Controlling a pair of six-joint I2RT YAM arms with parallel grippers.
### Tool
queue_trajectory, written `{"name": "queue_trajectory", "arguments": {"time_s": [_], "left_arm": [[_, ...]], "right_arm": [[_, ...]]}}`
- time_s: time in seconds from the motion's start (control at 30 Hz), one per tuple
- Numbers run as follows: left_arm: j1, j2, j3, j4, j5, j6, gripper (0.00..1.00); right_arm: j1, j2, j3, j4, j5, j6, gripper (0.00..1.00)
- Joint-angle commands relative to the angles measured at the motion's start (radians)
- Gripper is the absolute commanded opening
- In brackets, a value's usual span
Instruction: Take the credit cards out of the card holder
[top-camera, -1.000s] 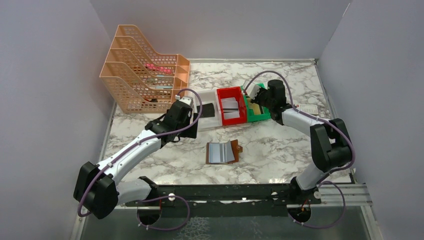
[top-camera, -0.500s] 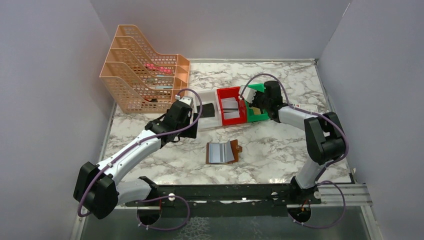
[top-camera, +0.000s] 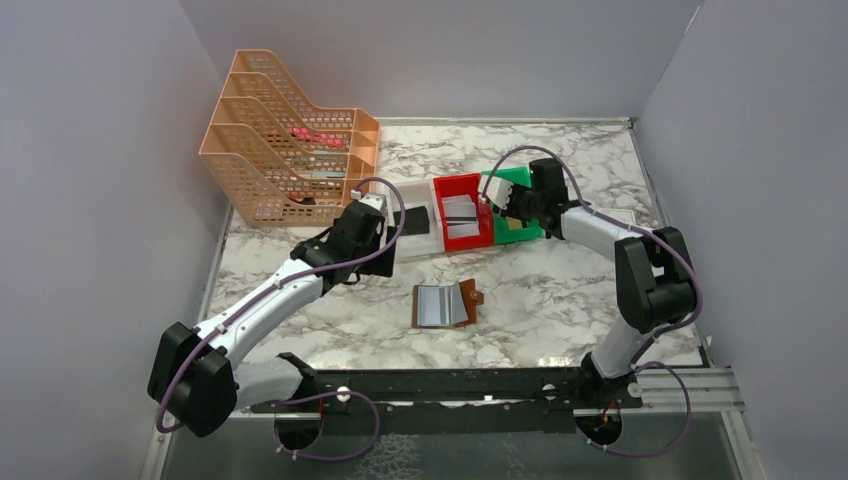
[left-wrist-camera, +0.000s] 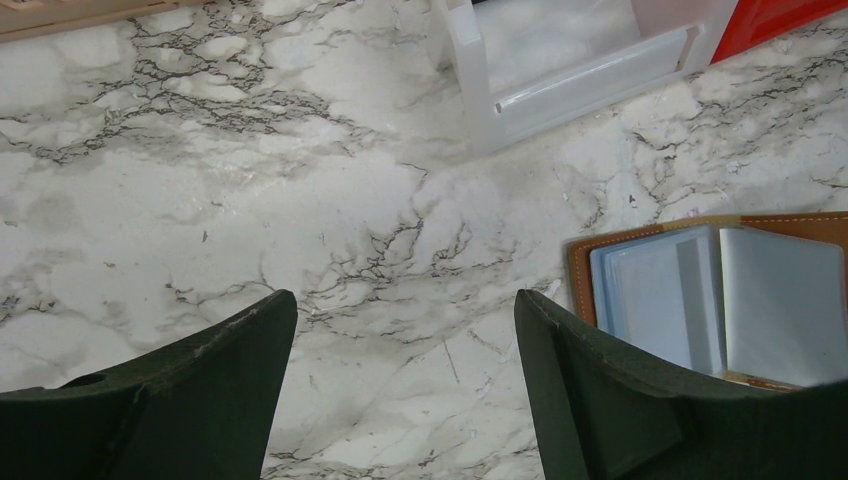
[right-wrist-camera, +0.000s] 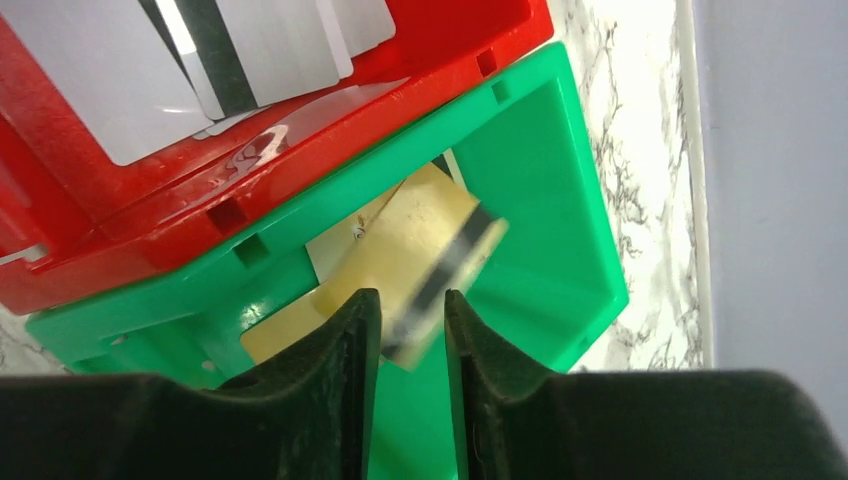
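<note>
Card holder (top-camera: 443, 304) lies open, sleeves up, low in the middle of the overhead frame, apart from both arms. At the left, your left gripper (left-wrist-camera: 402, 298) hangs beside the white bin (left-wrist-camera: 590, 85), fingers wide apart on nothing, likely parked clear of the other arm. The white bin holds a black card (top-camera: 414, 220). The red bin (top-camera: 462, 241) next to it holds grey cards (top-camera: 459, 213), so they seem sorted by colour. At the right, your right gripper (right-wrist-camera: 410, 297) sits over the green bin (right-wrist-camera: 540, 180), fingers a little apart. A gold card (right-wrist-camera: 400, 260) blurs just beyond them, apparently let go to land there.
</note>
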Motion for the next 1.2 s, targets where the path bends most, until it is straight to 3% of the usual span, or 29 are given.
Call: {"name": "queue_trajectory", "arguments": {"time_s": [0.0, 0.07, 0.23, 0.47, 0.57, 0.63, 0.73, 0.83, 0.9, 1.17], "left_arm": [[0.008, 0.009, -0.002, -0.004, -0.007, 0.011, 0.83], [0.007, 0.007, -0.004, -0.003, -0.007, 0.011, 0.83], [0.007, -0.003, -0.008, -0.006, -0.01, 0.011, 0.83], [0.007, 0.003, -0.007, -0.005, -0.014, 0.01, 0.83], [0.008, 0.0, -0.007, -0.005, -0.023, 0.007, 0.83], [0.008, -0.006, -0.01, -0.005, -0.033, 0.004, 0.83], [0.009, -0.009, -0.01, -0.006, -0.042, 0.002, 0.83], [0.009, -0.004, -0.007, -0.005, -0.046, 0.004, 0.83], [0.01, 0.001, -0.006, -0.006, -0.045, 0.005, 0.83], [0.014, 0.01, -0.006, -0.005, -0.039, 0.008, 0.83]], "right_arm": [[-0.011, -0.05, 0.009, -0.067, -0.079, -0.017, 0.29], [-0.012, -0.042, 0.016, -0.056, -0.072, 0.0, 0.21], [-0.013, -0.04, 0.02, -0.001, -0.028, 0.064, 0.19], [-0.016, -0.149, -0.021, 0.273, 0.153, 0.513, 0.32], [-0.016, -0.161, -0.004, 0.32, 0.455, 0.801, 0.45], [-0.038, -0.143, 0.054, 0.202, 0.607, 0.974, 0.59], [-0.12, -0.091, 0.19, -0.111, 0.383, 1.161, 0.62], [-0.146, -0.039, 0.252, -0.264, 0.226, 1.226, 0.63], [-0.146, -0.02, 0.245, -0.279, 0.142, 1.248, 0.64], [-0.146, 0.058, 0.23, -0.324, 0.055, 1.317, 0.61]]}}
